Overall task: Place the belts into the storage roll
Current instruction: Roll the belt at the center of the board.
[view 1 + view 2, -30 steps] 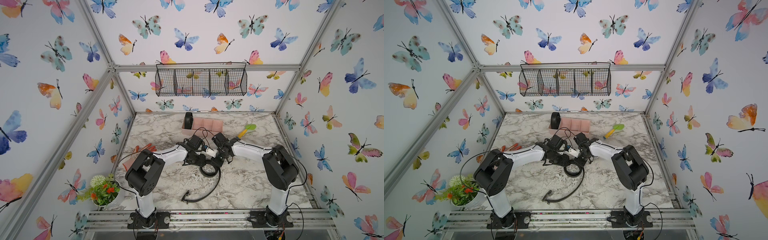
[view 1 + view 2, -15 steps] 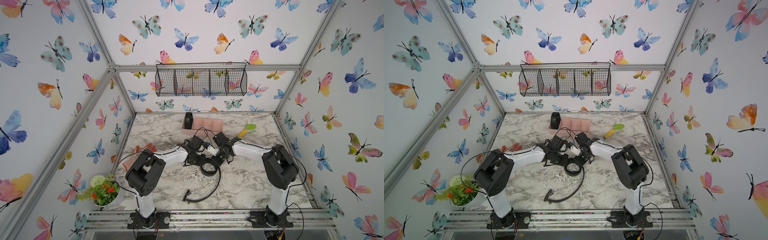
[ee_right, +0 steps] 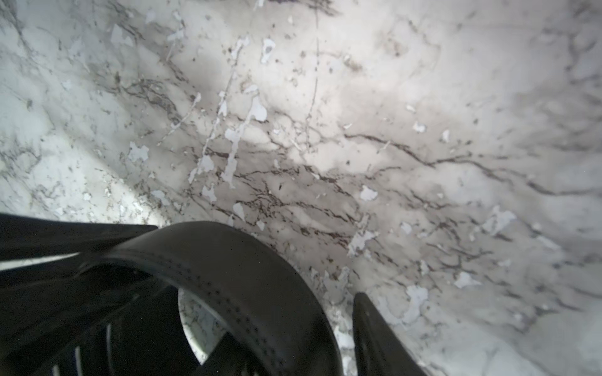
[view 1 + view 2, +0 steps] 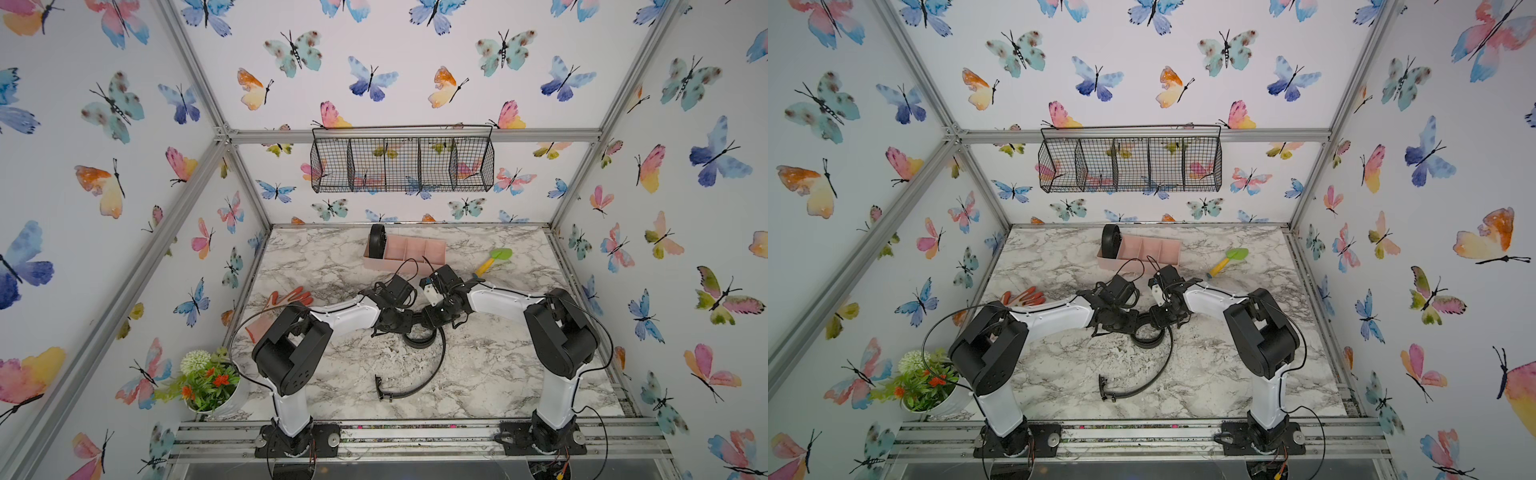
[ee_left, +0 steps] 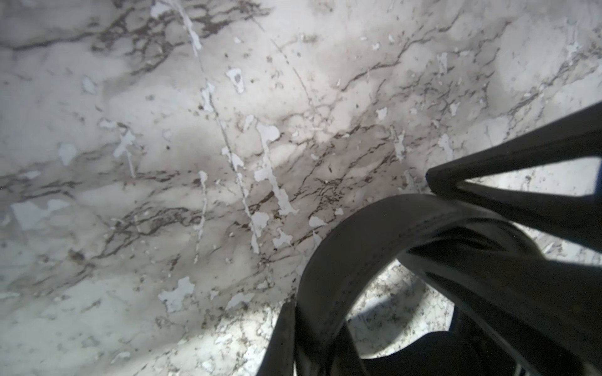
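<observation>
A black belt [image 4: 417, 338] lies mid-table, one end wound into a loose coil and its tail curving forward to the buckle [image 4: 380, 392]. My left gripper [image 5: 306, 345] is shut on the coil's wall, which is pinched between its fingers [image 5: 283, 338]. My right gripper [image 3: 303, 345] straddles the same coil [image 3: 244, 276] from the opposite side and is open, its outer finger [image 3: 374, 335] standing clear of the strap. Both grippers meet over the coil [image 4: 1146, 336] in both top views. The pink storage roll [image 4: 415, 249] sits behind them, and a second rolled belt [image 4: 376, 241] stands in its left end compartment.
A black wire basket [image 4: 401, 160] hangs on the back wall. A green and yellow trowel [image 4: 494, 259] lies right of the tray. An orange glove [image 4: 286, 299] lies at the left edge, and a flower pot [image 4: 208, 382] stands at the front left corner.
My left gripper has closed on the belt coil. My right gripper has opened and its outer finger has come off the strap. The belt's tail has shifted slightly.
</observation>
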{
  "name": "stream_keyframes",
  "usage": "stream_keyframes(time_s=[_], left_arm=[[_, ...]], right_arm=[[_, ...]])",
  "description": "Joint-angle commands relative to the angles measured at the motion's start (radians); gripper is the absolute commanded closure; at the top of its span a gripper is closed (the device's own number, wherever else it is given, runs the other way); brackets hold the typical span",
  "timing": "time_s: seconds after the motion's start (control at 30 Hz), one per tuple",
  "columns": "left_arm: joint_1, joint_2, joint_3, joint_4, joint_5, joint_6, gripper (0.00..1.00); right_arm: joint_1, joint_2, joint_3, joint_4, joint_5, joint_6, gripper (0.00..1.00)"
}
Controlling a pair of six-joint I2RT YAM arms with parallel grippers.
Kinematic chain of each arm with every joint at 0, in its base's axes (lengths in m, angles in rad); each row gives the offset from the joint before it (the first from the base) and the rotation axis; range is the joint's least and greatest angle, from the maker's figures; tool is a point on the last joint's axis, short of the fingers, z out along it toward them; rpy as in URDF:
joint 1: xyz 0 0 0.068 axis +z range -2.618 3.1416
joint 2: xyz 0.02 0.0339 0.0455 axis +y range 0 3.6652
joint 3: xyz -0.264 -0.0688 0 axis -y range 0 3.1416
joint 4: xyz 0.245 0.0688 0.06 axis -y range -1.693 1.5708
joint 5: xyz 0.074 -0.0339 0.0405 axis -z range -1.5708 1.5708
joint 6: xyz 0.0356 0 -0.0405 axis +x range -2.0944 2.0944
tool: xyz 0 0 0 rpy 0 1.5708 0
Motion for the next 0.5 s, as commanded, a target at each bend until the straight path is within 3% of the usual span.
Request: stream_keyframes(time_s=[0.0,0.17,0.2,0.23,0.27,0.33,0.47], left_arm=[[-0.024,0.045,0.016,-0.159,-0.085,-0.062,0.90],[-0.036,0.061,0.027,-0.174,-0.093,-0.097,0.91],[-0.038,0.065,0.030,-0.178,-0.094,-0.098,0.91],[-0.038,0.068,0.038,-0.187,-0.104,-0.100,0.91],[-0.041,0.070,0.046,-0.197,-0.118,-0.102,0.91],[-0.049,0.072,0.059,-0.214,-0.146,-0.105,0.92],[-0.054,0.066,0.065,-0.223,-0.172,-0.134,0.96]], right_arm=[[-0.025,-0.060,-0.058,0.050,-0.067,0.140,0.55],[-0.029,-0.099,-0.080,0.041,-0.120,0.191,0.51],[-0.029,-0.105,-0.087,0.044,-0.139,0.196,0.48],[-0.029,-0.115,-0.105,0.056,-0.160,0.210,0.31],[-0.029,-0.126,-0.126,0.079,-0.183,0.227,0.28],[-0.029,-0.149,-0.170,0.132,-0.224,0.265,0.21],[-0.029,-0.163,-0.204,0.173,-0.240,0.321,0.19]])
